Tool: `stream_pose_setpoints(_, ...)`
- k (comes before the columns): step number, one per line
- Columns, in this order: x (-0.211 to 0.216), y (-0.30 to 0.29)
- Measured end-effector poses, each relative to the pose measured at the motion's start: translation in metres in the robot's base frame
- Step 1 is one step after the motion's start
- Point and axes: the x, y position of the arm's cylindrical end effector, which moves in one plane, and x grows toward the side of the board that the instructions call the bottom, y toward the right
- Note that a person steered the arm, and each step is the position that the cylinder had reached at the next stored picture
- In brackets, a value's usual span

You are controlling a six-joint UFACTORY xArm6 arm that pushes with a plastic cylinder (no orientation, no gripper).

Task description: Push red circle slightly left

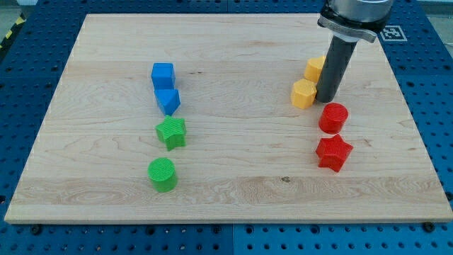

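Observation:
The red circle (333, 117) lies on the wooden board (226, 170) at the view's right. My tip (327, 98) stands just above the red circle, slightly to its left, close to its upper edge. A red star (333, 152) lies just below the circle. A yellow block (304, 93) sits right beside the tip on its left, and another yellow block (314, 69) sits above that, partly hidden behind the rod.
On the board's left side stand a blue cube (163, 74), a blue block (168, 100), a green star (171, 132) and a green circle (163, 174) in a column. A blue pegboard table surrounds the board.

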Motion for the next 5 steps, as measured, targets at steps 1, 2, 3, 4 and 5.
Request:
stream_pose_setpoints(1,0.000,0.007)
stream_pose_setpoints(2,0.023,0.051)
stream_pose_setpoints(3,0.051,0.074)
stream_pose_setpoints(4,0.053,0.074)
stream_pose_setpoints(5,0.053,0.064)
